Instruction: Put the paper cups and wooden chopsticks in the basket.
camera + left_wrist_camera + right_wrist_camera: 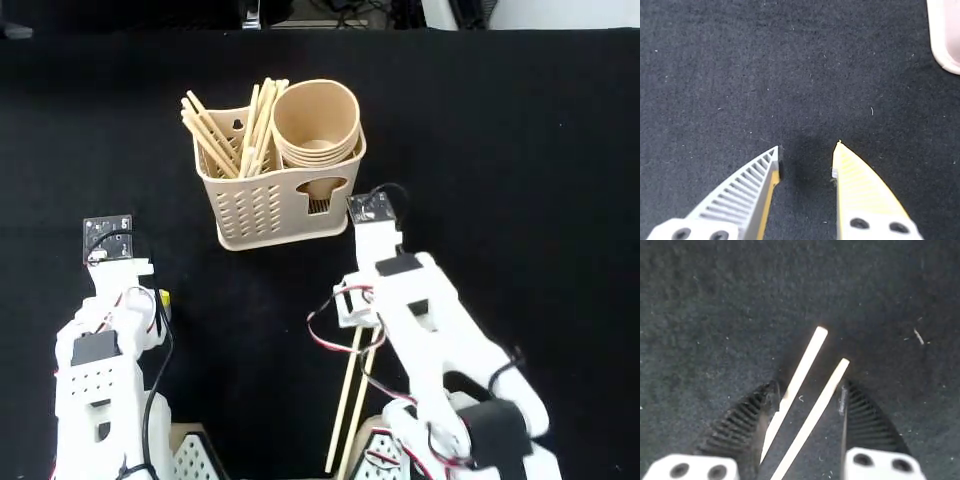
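Between the released right gripper [807, 388] fingers: two wooden chopsticks [805, 360]. Ahead: one basket [265, 208] holding one paper cup stack [316, 125] and one chopstick bundle [238, 135]. Left gripper [807, 148] likewise released, empty.

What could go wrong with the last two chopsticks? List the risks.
1. The two pale wooden chopsticks lie splayed between the open fingers of the right pincer; closing may catch only one.
2. The beige slotted plastic basket is crowded with stacked tan paper cups and a chopstick bundle, so the long sticks might snag going in.
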You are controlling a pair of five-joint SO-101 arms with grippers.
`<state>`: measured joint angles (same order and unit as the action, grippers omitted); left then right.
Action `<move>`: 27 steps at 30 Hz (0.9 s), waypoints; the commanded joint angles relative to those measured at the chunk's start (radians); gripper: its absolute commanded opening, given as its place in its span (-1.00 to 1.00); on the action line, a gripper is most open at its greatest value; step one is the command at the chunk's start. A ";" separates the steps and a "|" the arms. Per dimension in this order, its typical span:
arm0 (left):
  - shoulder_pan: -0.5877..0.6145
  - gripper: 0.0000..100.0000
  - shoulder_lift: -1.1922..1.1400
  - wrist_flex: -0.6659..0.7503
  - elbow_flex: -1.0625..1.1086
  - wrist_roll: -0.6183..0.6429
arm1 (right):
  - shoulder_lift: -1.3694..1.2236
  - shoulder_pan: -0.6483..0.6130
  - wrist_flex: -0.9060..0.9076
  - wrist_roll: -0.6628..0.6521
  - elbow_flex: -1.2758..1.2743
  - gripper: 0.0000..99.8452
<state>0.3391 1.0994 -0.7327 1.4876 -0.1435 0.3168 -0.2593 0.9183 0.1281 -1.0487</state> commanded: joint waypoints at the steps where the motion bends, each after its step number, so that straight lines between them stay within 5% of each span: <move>1: -0.012 -0.62 -0.005 0.018 -0.002 0.003 | -0.067 0.008 0.017 0.002 0.058 -0.61; 15: -0.012 -0.62 -0.005 0.018 -0.002 0.002 | -0.064 0.009 0.012 0.002 0.067 -0.84; 27: -0.012 -0.62 -0.005 0.018 -0.002 0.002 | 0.213 0.017 0.018 -0.048 0.068 -0.95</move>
<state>0.3391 1.0994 -0.7327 1.4876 -0.1435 0.4335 -0.2532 0.9321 0.1235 -0.9935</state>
